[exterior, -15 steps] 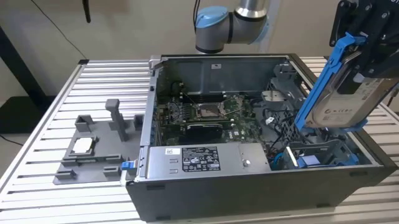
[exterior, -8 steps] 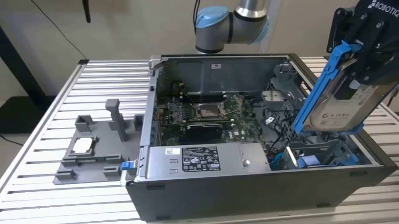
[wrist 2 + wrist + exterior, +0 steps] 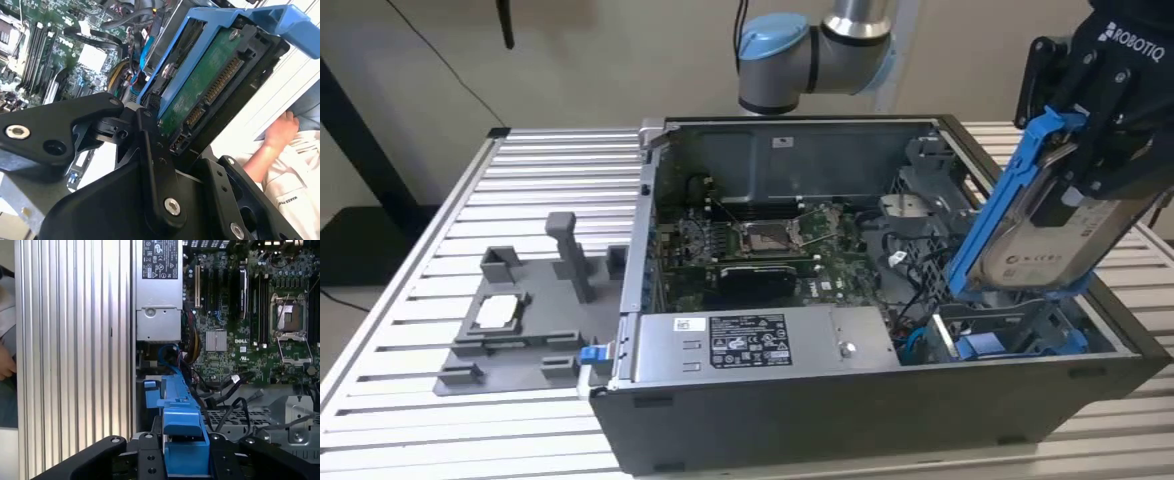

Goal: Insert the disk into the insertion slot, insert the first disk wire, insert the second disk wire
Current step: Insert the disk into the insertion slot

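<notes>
The gripper [image 3: 1087,140] pinches the disk [image 3: 1034,250] by the upper end of its blue carrier frame [image 3: 994,215]. The disk hangs tilted just above the insertion slot [image 3: 1014,325], not seated. Judged rigid, fairly heavy, shock-sensitive: hold the frame rails, never the exposed circuit board [image 3: 210,85].

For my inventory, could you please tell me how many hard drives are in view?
1: the disk, held by the pincer above the insertion slot; others may be hidden.
</notes>
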`<state>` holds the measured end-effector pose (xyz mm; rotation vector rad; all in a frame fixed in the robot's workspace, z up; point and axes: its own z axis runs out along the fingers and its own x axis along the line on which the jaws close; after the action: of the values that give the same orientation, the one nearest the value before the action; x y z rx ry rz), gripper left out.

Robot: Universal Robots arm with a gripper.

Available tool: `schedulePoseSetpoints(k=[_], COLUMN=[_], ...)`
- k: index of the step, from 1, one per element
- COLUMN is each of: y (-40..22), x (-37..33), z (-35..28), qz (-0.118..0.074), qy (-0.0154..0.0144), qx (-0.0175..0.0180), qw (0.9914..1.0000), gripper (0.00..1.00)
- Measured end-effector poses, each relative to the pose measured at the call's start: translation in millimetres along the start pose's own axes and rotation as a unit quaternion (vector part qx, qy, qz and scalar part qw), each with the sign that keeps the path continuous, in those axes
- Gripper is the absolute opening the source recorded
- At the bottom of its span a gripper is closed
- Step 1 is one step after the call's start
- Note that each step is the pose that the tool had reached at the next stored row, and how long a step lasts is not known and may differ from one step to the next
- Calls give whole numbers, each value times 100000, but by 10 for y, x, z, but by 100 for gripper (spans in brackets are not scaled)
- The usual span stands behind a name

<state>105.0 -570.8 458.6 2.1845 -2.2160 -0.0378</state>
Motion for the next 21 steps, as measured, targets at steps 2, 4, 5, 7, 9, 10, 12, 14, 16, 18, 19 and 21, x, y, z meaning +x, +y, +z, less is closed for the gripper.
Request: schedulePoseSetpoints(k=[2, 4, 5, 7, 9, 10, 12, 14, 16, 18, 19, 21], y=[-9, -19, -24, -35, -45, -49, -57, -65, -73, -80, -83, -90], x=[0, -1, -1, -1, -1, -1, -1, -1, -1, -1, -1, -1], z=[32, 59, 72, 99, 126, 141, 171, 198, 223, 248, 261, 284], qz=[-67, -136, -164, -225, -274, -280, -286, -295, -300, -309, -314, -324], qy=[38, 47, 55, 59, 71, 93, 120, 144, 164, 172, 166, 170], qx=[35, 79, 103, 150, 178, 186, 195, 203, 219, 240, 260, 302], qw=[100000, 100000, 100000, 100000, 99999, 99999, 99999, 99999, 99999, 99999, 99999, 99999], gripper=[33, 33, 33, 33, 33, 33, 33, 33, 33, 33, 33, 33])
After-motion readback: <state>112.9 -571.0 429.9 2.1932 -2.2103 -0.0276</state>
